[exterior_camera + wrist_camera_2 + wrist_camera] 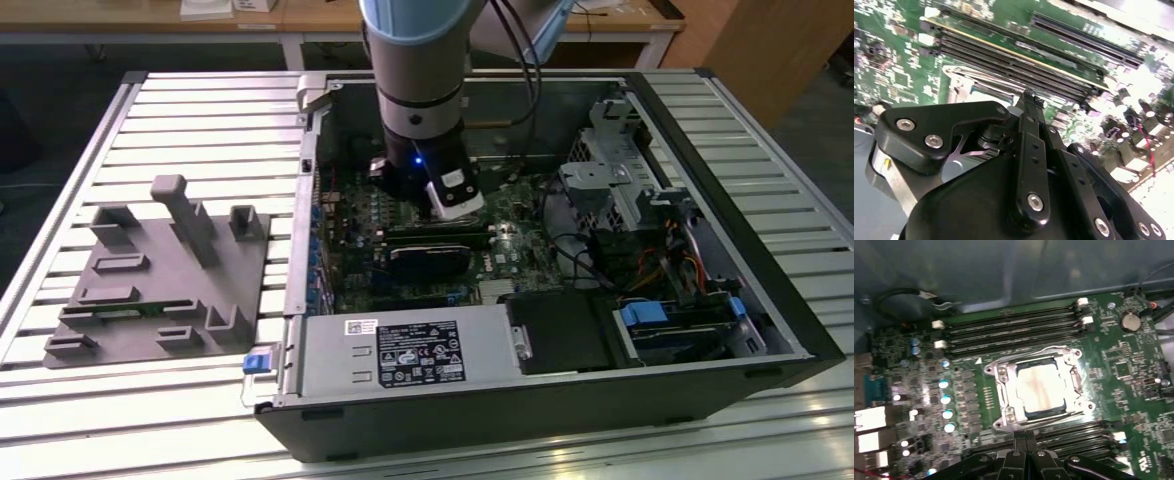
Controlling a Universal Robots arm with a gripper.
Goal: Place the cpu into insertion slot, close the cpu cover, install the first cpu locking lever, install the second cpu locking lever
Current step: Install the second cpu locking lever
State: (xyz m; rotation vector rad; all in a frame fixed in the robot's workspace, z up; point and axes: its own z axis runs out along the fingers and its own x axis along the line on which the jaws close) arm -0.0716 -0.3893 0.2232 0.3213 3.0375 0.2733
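In the first wrist view the cpu, a dull silver square, lies in the insertion slot on the green board. The cpu cover, a silver frame, lies flat around it. Thin wire levers run along two sides of the frame. My gripper is shut with nothing between its black fingers, and it hovers just beside the socket's edge. In the second wrist view the shut gripper hides most of the socket. In the exterior view the gripper reaches down into the open computer case.
Long black memory slots flank the socket on both sides. Case walls, a power supply, a drive bay and cables hem in the board. A grey fixture sits on the slatted table at the exterior view's left.
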